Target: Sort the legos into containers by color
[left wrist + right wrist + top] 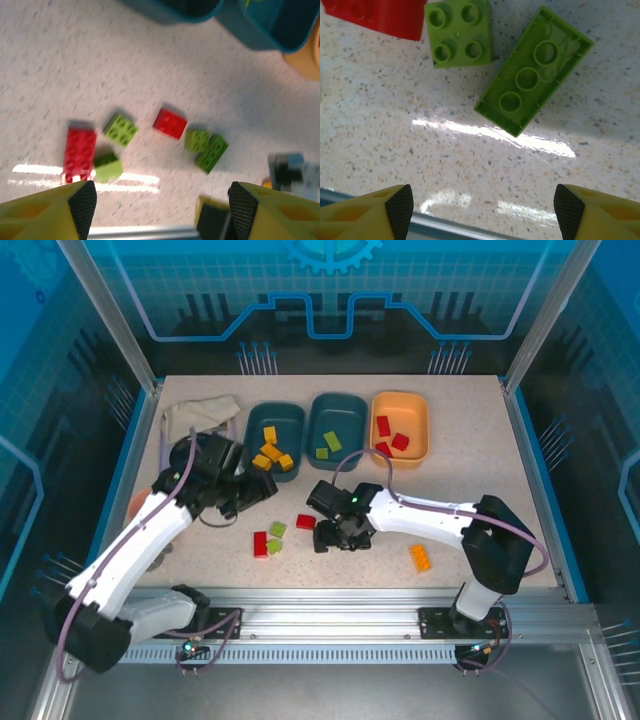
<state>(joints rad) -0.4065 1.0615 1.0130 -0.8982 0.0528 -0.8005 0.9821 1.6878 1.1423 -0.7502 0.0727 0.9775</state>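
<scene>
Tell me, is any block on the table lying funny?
Yes. The long green block lies upside down: its hollow underside, with three round tubes, faces up. The square green block beside it sits the right way, bumps up. Nothing looks broken or spilled.

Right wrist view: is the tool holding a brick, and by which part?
Nothing is held. The right tool stands open and empty; the green oblong brick lies ahead, untouched.
</scene>
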